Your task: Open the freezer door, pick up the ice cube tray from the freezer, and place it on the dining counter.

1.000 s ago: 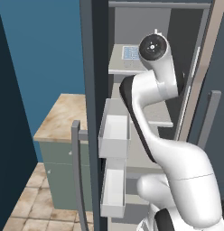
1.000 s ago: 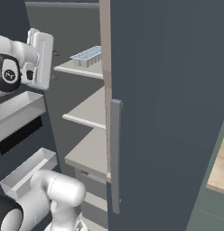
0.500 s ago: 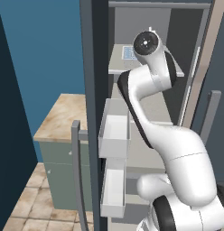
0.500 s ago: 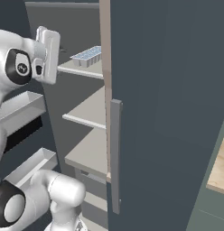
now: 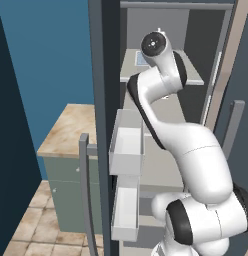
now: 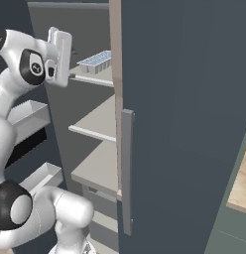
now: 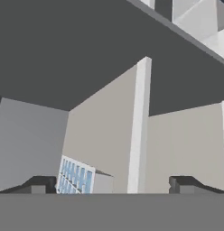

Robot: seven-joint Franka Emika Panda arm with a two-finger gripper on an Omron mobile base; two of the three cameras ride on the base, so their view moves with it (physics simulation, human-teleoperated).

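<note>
Your end effector (image 7: 112, 185) has its fingertips (image 7: 39, 184) spread wide apart with nothing between them, which suits a tray that has to be taken across its width. In the right base view the end effector (image 6: 60, 57) is raised to the level of the upper shelf (image 6: 95, 78) and faces into the freezer (image 6: 85, 114).

The ice cube tray (image 6: 96, 60) lies flat on that upper shelf, ahead of the end effector and apart from it. In the hand view the ice cube tray (image 7: 75, 176) sits low and off toward one fingertip rather than centred between the two, so you are not lined up on it yet. In the left base view only a corner of the ice cube tray (image 5: 140, 58) shows, beyond the arm's wrist.

The freezer door (image 5: 103, 100) stands swung open beside the arm, its pale bins (image 5: 127, 142) facing you, so the opening is clear and that first step looks done. You are in the reach phase, I judge: the hand needs to shift sideways to centre the tray, then go forward along the shelf. Watch the shelf edge as you close in.
</note>
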